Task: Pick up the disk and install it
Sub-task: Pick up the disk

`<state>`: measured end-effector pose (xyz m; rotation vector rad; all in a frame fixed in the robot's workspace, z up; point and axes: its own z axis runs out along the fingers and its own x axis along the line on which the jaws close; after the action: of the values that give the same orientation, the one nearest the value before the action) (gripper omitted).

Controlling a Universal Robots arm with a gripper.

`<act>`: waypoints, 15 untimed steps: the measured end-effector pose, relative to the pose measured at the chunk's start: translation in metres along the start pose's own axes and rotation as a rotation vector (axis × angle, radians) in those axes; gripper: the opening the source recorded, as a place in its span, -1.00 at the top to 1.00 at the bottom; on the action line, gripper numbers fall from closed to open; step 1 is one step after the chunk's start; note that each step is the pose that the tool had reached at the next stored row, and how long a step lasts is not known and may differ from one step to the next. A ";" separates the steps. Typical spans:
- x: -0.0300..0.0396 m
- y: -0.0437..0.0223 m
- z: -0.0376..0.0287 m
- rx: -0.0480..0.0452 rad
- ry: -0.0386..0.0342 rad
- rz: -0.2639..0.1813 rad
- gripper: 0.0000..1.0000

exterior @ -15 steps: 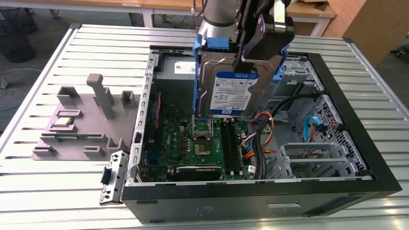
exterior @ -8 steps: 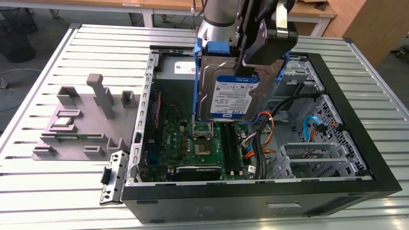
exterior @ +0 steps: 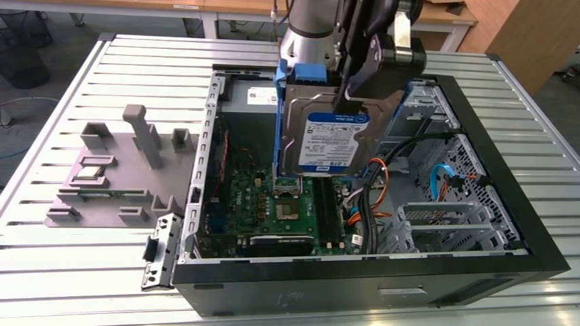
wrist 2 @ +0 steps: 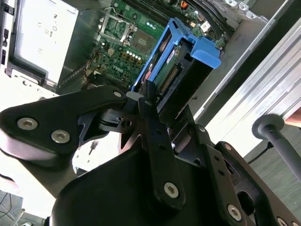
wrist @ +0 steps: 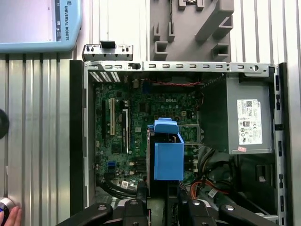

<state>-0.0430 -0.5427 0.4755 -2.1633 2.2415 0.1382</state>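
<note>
Gripping the disk (exterior: 332, 139) by its upper end, jaws closed on it, and holding it upright above the green motherboard (exterior: 272, 204) inside the open computer case (exterior: 363, 275), with the blue-and-white label turned toward the exterior view. Showing end-on in the first wrist view, blue end toward the camera, over the middle of the board and apart from the grey power-supply box (wrist: 249, 117) at the far end of the case. Sharing the slatted metal surface (exterior: 54, 272) with a grey moulded holder (exterior: 118, 170), well apart on the exterior view's left of the case.
</note>
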 end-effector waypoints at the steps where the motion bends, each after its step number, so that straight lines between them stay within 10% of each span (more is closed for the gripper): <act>1: 0.0002 -0.0004 0.0001 0.0000 -0.0001 0.000 0.31; 15: 0.0018 -0.0134 0.0031 -0.0117 -0.0001 0.021 0.31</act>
<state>-0.0298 -0.5447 0.4716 -2.1455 2.2700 0.1522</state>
